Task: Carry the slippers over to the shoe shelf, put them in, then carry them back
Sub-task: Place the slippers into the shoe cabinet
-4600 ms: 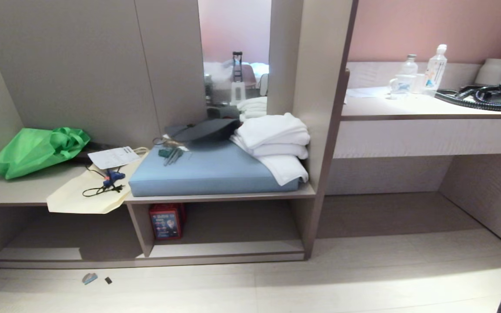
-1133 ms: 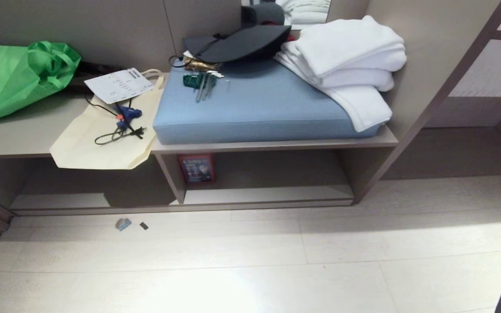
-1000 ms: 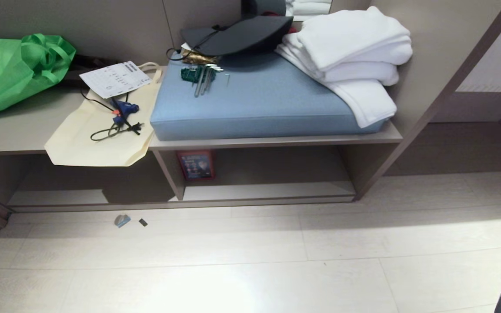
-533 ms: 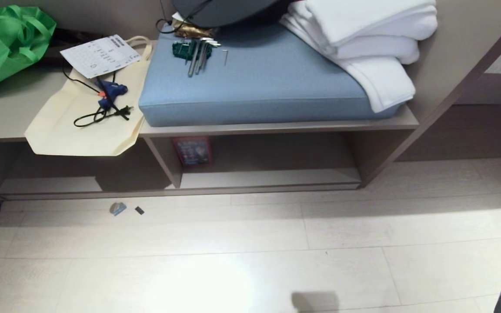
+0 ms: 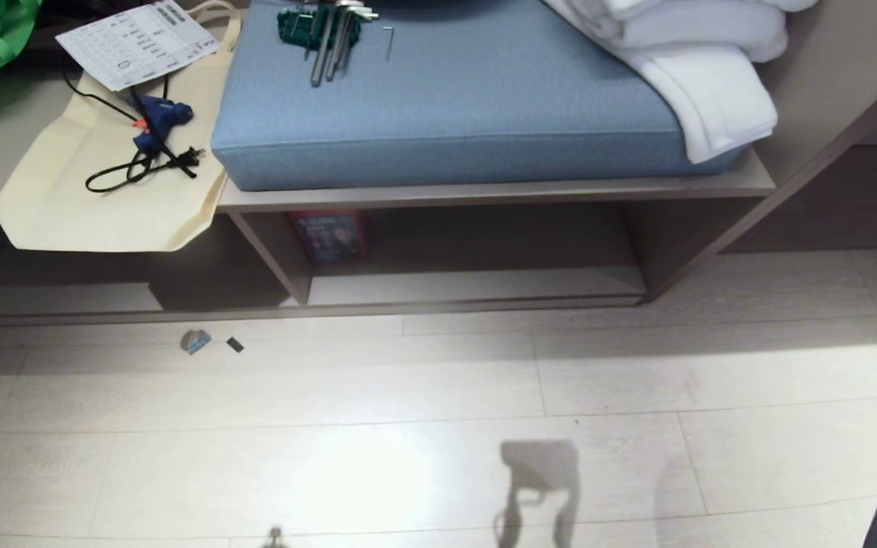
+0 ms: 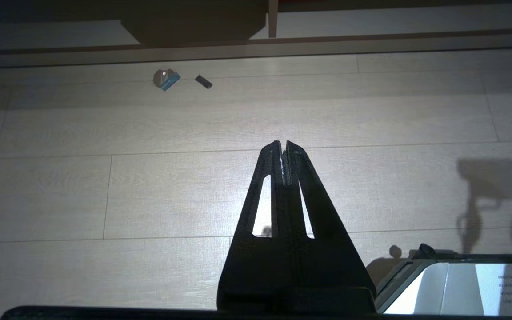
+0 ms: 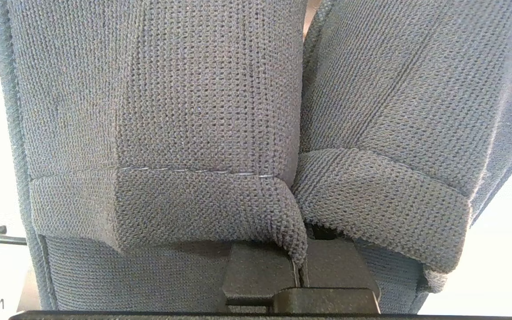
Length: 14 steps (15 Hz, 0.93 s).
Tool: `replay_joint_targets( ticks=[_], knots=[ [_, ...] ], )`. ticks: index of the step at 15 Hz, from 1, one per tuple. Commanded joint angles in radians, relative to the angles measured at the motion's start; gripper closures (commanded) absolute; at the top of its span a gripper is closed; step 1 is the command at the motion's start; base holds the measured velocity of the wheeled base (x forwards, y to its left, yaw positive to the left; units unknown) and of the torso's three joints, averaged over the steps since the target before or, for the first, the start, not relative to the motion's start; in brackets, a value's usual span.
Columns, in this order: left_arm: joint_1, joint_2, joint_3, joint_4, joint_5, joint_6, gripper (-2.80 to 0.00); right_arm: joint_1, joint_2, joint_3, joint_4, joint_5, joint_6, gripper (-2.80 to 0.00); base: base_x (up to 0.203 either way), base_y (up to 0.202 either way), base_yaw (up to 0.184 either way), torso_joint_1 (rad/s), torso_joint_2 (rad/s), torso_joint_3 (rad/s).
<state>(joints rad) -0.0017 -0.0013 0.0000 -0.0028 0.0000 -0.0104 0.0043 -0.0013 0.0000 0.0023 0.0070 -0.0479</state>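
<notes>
- The right gripper is pinching the pair of soft grey-blue knitted cloth slippers; in the right wrist view its two black fingers are pressed together on the cloth where the two slippers' openings meet.
- The two slippers are hanging side by side, touching each other and filling nearly all of the right wrist view; pale floor is showing past their edges.
- The left gripper is holding nothing; its black tapered fingers are pressed together tip to tip, and it is pointing over the pale wood-plank floor.
- Neither arm is appearing in the head view; only two grey shadows are falling on the floor near the lower edge.
- The low beige wood-grain shoe shelf is standing ahead, under the bench board, with a pale base board and a thin dark front edge. An upright divider is splitting it into a left and a right cubby.
- A small red-and-blue printed box is standing at the back of the right cubby, just beside the divider.
- On the bench above, a thick blue rectangular cushion is lying with a set of metal hex keys in a green holder on its far part and folded white towels draping over its right end.
- Beside the cushion, a cream cloth tote bag is overhanging the bench edge, carrying a blue glue gun with a black cord and a printed white sheet.
- Two small scraps, one grey-blue and one black, are lying on the floor just before the left cubby.
</notes>
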Motion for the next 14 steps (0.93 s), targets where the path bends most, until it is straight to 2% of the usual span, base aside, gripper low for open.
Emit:
replay_joint_targets(
  ticks=[1,14],
  knots=[
    [0.000,0.000,0.000,0.000,0.000,0.000,0.00,0.000,0.001,0.000,0.001,0.001,-0.001,0.00,0.000,0.000,0.000,-0.002,0.00,-0.193],
    [0.000,0.001,0.000,0.000,0.000,0.000,0.00,0.000,0.001,0.000,0.001,0.001,-0.001,0.00,0.000,0.000,0.000,0.004,0.00,-0.198]
  ],
)
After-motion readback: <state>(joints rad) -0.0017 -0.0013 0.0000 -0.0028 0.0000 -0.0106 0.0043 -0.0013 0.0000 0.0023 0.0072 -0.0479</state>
